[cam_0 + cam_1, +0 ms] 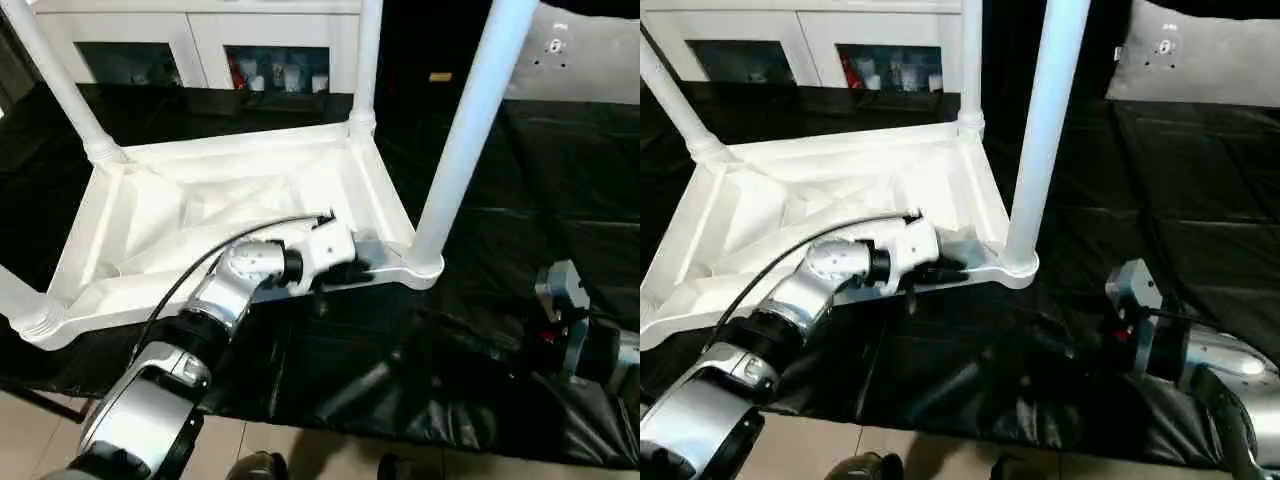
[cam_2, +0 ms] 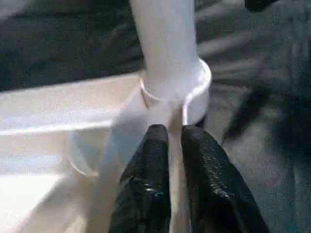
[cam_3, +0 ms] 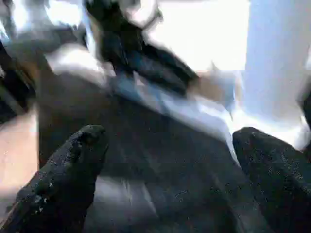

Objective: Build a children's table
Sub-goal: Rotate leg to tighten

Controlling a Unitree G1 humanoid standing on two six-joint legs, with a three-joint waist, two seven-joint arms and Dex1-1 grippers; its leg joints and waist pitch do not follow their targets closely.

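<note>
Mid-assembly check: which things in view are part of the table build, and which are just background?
Part of the job:
children's table, upside down on the black-covered worktable, legs standing up
near-right leg in its corner socket
left gripper, shut on the table's rim by that socket
right gripper, open, off the table

Background:
white cabinet
grey panel

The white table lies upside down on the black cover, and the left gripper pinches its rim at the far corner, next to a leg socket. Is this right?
Not quite. The left gripper pinches the rim of the children's table at the near corner, beside the socket of the near right leg, as the left eye view shows. The table is indeed upside down on the black cover.
</note>
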